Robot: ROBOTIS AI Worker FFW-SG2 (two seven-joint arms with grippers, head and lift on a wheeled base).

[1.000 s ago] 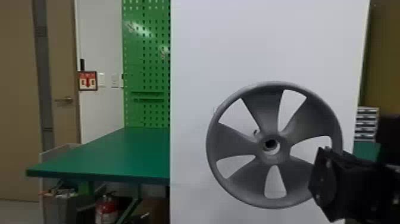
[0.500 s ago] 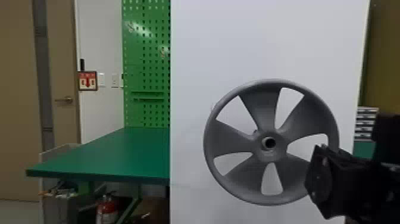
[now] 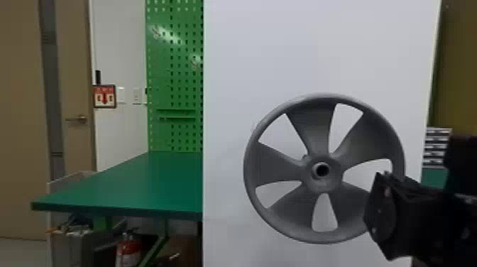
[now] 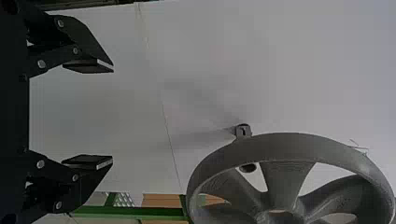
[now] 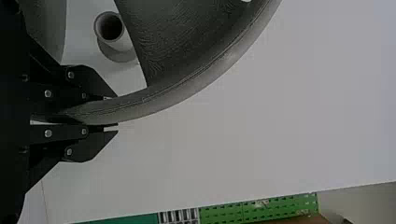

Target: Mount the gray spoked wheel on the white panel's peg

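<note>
Since the earliest frame, the gray spoked wheel [image 3: 319, 127] has shifted slightly up and left in the head view, together with the right gripper [image 5: 116, 115] clamped on its rim. The left gripper [image 4: 113, 114] waits in front of the white panel [image 3: 284, 49], its fingers apart.

The hub looks still off the peg [image 5: 123, 44], which shows through a gap between spokes. To seat it well, bring the bore in line with the peg, probably a little more up and left, keep the face parallel to the panel, then push straight in without twisting the rim.

The wheel stands upright right of centre in the head view: matte gray, five broad spokes, fine ridged lines, a round dark bore.
</note>
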